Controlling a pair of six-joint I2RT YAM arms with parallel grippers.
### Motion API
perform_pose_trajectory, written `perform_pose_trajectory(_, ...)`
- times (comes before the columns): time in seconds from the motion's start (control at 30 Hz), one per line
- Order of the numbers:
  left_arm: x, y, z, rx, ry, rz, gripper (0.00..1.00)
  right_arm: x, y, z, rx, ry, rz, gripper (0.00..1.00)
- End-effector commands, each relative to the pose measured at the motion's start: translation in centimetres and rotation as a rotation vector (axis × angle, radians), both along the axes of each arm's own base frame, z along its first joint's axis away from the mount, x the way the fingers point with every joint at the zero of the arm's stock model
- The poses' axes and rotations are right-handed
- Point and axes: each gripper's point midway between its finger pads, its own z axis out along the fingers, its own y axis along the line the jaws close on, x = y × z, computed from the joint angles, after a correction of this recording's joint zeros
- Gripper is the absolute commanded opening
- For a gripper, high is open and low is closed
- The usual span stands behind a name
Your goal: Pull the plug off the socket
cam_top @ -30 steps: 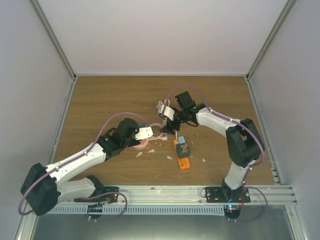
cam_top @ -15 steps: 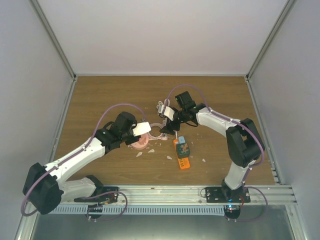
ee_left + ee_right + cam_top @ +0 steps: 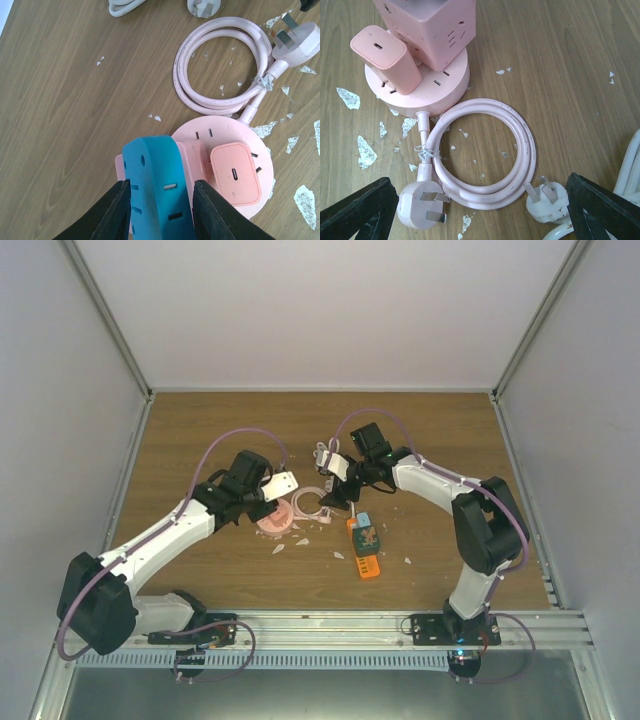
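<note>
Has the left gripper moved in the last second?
Yes, the left gripper, shut on the blue plug, moved back and left, away from the orange strip.

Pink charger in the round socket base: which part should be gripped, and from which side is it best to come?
Come from above and grip the upright body of the pink charger. It stands in the round socket base with the cube tower close beside it, so the two faces clear of the tower are probably the best ones to squeeze.
</note>
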Motion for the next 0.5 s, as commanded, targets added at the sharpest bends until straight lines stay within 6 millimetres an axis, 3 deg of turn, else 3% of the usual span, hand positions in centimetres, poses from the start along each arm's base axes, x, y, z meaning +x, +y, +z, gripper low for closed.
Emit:
perform_pose_trajectory(0.0, 0.3, 0.1, 1.5, -0.041, -0.028, 0.009, 0.37, -0.1, -0.1, 1.7, 0.03, -0.023, 0.013, 0.93)
perform_pose_trajectory(0.23, 1.5, 1.5, 2.4, -0.059, -0.036, 0.078, 0.34, -0.3, -0.2, 1.8, 0.037, -0.031, 0.017, 0.93)
perform_pose_trajectory(0.47, 1.2, 1.3, 2.5, -0.072, -0.005, 0.055, 0.27, -0.1, -0.2, 1.9, 0.037, -0.036, 0.016, 0.93)
